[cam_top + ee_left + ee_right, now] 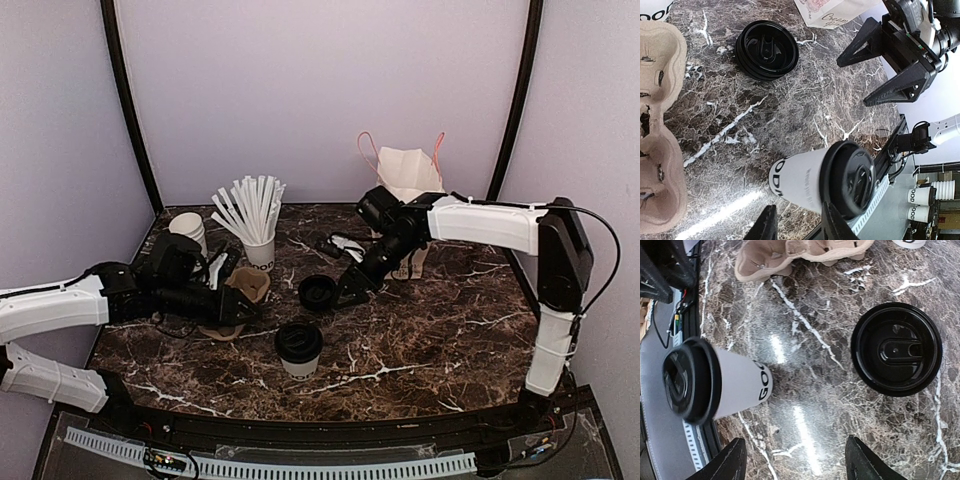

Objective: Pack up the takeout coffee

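Observation:
The takeout coffee (299,348), a small white cup with a black dome lid, stands upright on the marble table near the front centre. It also shows in the left wrist view (805,180) and the right wrist view (730,385). My left gripper (243,308) hovers to the cup's left over the cardboard carrier. Its jaws (799,226) stand partly apart with nothing between them, and the cup is just beyond the fingertips. My right gripper (352,287) hangs behind the cup, partly open (797,462) and empty above bare marble.
A loose black lid (318,292) lies between the grippers. A cardboard cup carrier (248,285) sits left of it. A cup full of white straws (258,250) and a stack of white cups (188,230) stand behind. A white paper bag (410,175) stands at the back right.

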Controlling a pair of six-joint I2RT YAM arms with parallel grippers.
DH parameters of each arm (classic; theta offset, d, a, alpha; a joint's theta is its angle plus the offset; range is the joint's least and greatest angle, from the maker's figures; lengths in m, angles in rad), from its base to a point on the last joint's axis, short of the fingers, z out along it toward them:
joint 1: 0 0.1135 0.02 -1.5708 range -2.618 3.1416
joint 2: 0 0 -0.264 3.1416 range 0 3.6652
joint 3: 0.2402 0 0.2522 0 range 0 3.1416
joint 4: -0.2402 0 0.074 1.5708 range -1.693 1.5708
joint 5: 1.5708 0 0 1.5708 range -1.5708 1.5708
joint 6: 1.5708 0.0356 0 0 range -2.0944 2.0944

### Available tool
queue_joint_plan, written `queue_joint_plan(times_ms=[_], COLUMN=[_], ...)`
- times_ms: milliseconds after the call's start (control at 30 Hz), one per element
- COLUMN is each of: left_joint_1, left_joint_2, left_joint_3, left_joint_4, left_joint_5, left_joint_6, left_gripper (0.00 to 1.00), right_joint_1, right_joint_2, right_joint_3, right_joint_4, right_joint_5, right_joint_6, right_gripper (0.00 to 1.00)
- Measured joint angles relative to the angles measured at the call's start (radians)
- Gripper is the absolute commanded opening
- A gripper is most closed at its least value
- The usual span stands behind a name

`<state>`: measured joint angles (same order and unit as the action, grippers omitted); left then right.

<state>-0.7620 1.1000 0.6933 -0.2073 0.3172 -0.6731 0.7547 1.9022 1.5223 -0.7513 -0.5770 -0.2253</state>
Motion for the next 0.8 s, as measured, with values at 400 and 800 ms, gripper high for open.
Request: queue_joint_plan(times_ms=[400,800], left_joint_1=[-0.108,-0.197], left_joint_2=[-0.090,-0.101], left_joint_3=[-0.014,-0.211], left_joint_4=[-0.044,0.100], left_joint_5=[0.017,0.043], left_joint_6=[-0.095,-0.328], left_gripper=[0.45,0.39], right_joint_1=[0.000,0.000], right_joint_2=[-0.063,0.082], right_joint_3=[-0.085,-0.028], right_joint_4=[-0.007,-0.005], right_joint_5=[-0.156,-0.341], right_joint_6=[-0.028,0.037], right_gripper=[0.57,0.50])
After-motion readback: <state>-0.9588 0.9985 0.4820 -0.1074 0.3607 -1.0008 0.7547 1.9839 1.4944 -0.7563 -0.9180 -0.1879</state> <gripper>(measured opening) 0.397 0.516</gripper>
